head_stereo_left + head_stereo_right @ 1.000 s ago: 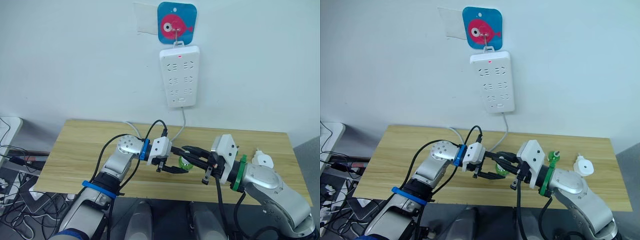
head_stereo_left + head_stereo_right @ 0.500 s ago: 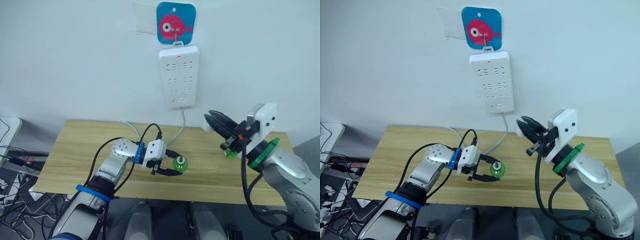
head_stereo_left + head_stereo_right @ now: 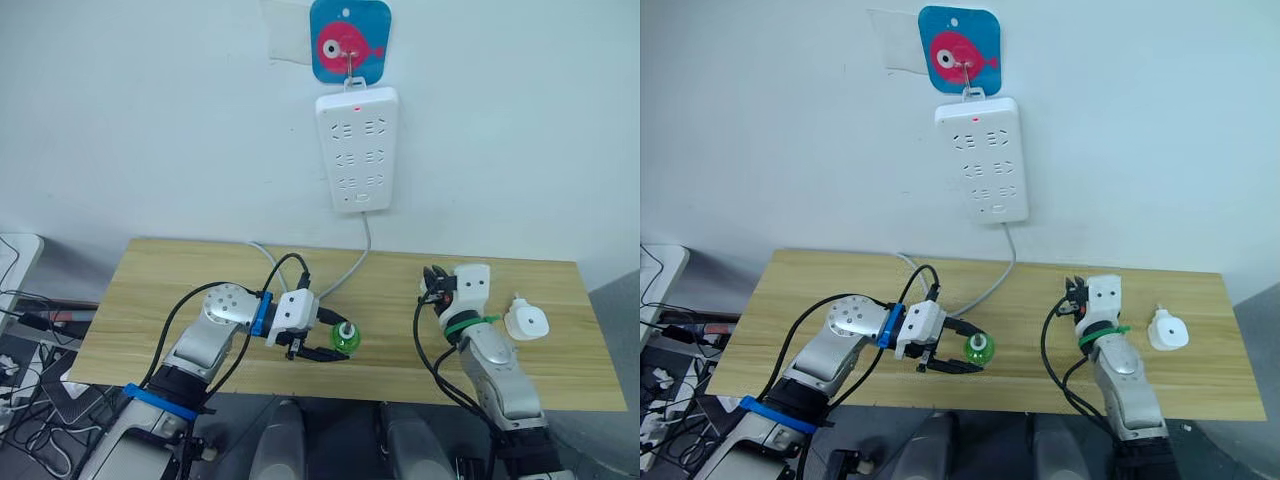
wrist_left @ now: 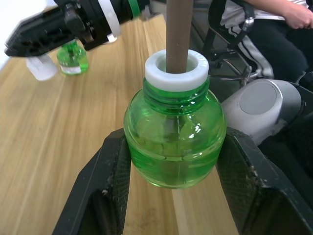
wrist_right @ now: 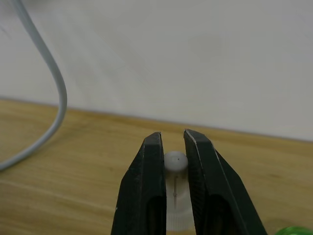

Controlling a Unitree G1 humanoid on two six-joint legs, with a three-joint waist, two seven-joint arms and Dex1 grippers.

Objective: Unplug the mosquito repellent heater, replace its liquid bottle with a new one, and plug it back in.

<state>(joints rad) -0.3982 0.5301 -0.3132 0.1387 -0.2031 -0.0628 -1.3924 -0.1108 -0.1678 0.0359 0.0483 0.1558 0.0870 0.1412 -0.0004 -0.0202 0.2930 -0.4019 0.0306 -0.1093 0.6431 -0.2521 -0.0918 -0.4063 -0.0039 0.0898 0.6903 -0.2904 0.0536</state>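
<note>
1. Left pincer [image 3: 322, 342] grips a green bottle [image 4: 174, 139] by its belly — wick up, no cap, held above the bench [image 3: 160, 290].
2. Right pincer [image 5: 173, 147] is nearly shut around a small white cap [image 5: 175, 161] at the bench's back; a second green bottle [image 4: 72, 58] stands just beside it.
3. Heater [image 3: 526, 322] lies unplugged near the right edge, well apart from both pincers; the strip [image 3: 357, 150] hangs on the wall.
4. Judged step: uncapping the bottle. Next likely calls for bringing heater and uncapped bottle together — aligned, wick into the opening.

No legible text, label or number anywhere
</note>
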